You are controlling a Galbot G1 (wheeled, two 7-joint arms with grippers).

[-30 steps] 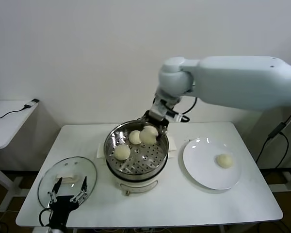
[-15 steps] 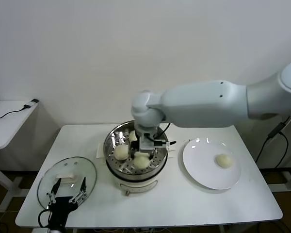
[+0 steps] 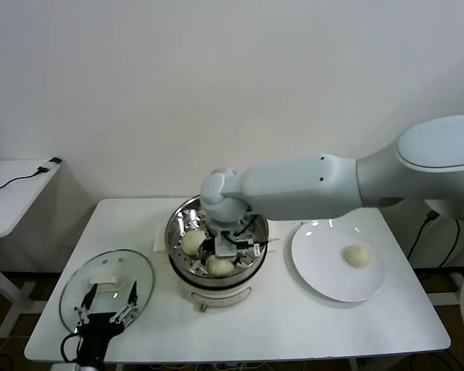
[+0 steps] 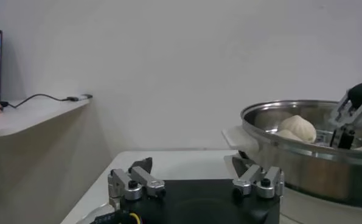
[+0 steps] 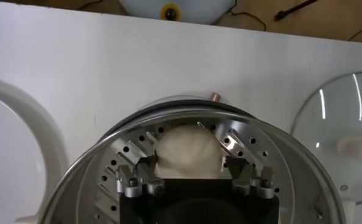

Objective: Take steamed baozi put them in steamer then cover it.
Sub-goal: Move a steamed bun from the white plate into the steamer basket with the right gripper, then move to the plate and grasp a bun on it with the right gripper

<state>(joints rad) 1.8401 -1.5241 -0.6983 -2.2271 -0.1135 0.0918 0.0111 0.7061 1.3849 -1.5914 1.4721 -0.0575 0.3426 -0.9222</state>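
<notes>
Head view: the right gripper (image 3: pixel 226 249) has been lowered into the steamer (image 3: pixel 184 218) and its jaws parted around a bun (image 3: pixel 219 265) now resting inside; one bun (image 3: pixel 359 256) remains on the plate (image 3: pixel 319 280); the left gripper (image 3: pixel 108 304) is held open by the lid (image 3: pixel 104 267).

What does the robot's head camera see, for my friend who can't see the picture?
The right gripper reaches down into the steamer, its jaws around a bun lying on the bottom, with another bun beside it. One more bun waits on the plate to the right, and the lid lies on the table to the left.
</notes>
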